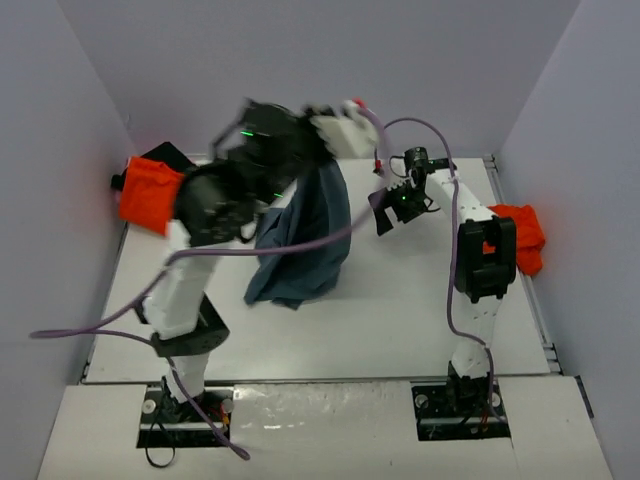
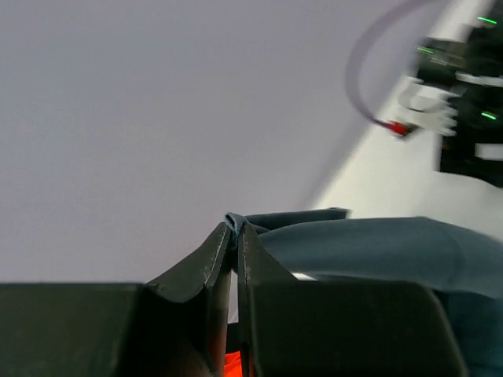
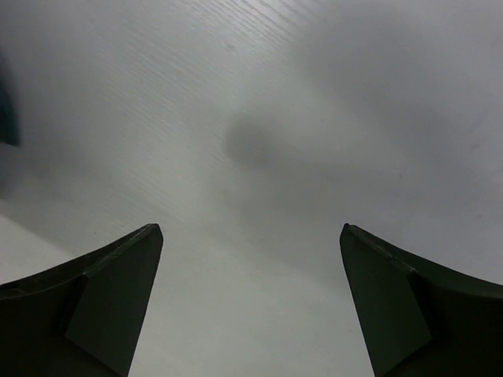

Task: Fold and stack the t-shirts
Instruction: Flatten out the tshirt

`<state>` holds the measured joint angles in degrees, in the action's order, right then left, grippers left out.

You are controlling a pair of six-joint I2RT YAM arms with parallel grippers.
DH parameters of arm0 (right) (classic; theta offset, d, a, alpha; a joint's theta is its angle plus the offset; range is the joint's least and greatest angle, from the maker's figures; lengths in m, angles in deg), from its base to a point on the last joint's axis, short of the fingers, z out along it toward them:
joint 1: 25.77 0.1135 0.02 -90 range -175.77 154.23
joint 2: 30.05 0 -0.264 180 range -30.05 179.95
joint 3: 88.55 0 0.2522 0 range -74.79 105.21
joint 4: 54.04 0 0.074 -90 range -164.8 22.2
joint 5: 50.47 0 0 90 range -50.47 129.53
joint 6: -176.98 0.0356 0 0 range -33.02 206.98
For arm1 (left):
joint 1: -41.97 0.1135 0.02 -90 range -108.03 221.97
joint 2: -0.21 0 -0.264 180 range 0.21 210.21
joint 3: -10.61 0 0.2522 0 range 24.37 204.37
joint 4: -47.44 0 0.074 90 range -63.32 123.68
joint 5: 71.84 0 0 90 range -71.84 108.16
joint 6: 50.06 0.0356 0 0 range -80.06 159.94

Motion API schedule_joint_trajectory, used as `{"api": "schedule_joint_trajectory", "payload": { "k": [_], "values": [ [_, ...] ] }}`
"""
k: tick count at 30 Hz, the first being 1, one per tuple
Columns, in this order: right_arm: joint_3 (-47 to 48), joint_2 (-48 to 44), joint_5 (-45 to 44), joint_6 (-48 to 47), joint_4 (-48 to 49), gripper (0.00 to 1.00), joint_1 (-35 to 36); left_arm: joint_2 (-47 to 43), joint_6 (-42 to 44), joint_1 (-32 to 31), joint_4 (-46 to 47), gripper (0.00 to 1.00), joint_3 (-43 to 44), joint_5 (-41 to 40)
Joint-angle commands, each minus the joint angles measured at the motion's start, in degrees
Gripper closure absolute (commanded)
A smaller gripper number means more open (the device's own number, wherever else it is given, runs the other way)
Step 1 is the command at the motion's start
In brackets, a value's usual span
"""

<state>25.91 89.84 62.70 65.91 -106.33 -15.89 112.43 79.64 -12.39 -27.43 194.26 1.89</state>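
The slate-blue t-shirt [image 1: 300,240] hangs in the air over the middle of the table, its lower end bunched on the surface. My left gripper [image 2: 236,229] is shut on the shirt's top edge [image 2: 369,251]; in the top view that gripper [image 1: 326,163] is raised and blurred. My right gripper [image 1: 384,208] hovers open just right of the hanging shirt, and the right wrist view shows its jaws [image 3: 251,236] wide apart over bare table. One orange t-shirt [image 1: 150,192] lies crumpled at the far left with black cloth [image 1: 168,153] behind it. Another orange t-shirt [image 1: 522,236] lies at the right edge.
Grey walls close the table in at the back and on both sides. A purple cable [image 1: 300,243] from the left arm crosses in front of the hanging shirt. The right arm's elbow [image 1: 486,258] stands next to the right orange shirt.
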Motion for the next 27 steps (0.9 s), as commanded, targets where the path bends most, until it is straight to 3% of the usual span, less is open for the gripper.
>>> {"api": "schedule_joint_trajectory", "payload": {
  "k": [1,5,11,17,27],
  "values": [
    [3.0,-3.9,-0.6,-1.1,-0.5,0.06,-1.0,-21.8,-0.4,13.5,7.8,1.00,1.1,-4.2],
    [4.7,-4.1,0.6,-1.2,-0.6,0.06,-1.4,-31.6,2.6,18.5,6.6,1.00,-6.6,-5.8],
    [7.7,-2.1,3.0,0.3,-1.2,0.06,-0.4,-37.4,6.3,21.8,2.5,1.00,-16.7,-5.1],
    [8.4,-2.9,3.1,-1.1,-3.1,0.05,2.0,-35.6,1.7,23.0,-0.7,1.00,-21.3,0.7],
    [9.2,-2.0,3.2,-2.8,-3.7,0.05,4.2,-28.4,4.2,23.0,4.2,1.00,-31.5,-4.1]
  ]
}}
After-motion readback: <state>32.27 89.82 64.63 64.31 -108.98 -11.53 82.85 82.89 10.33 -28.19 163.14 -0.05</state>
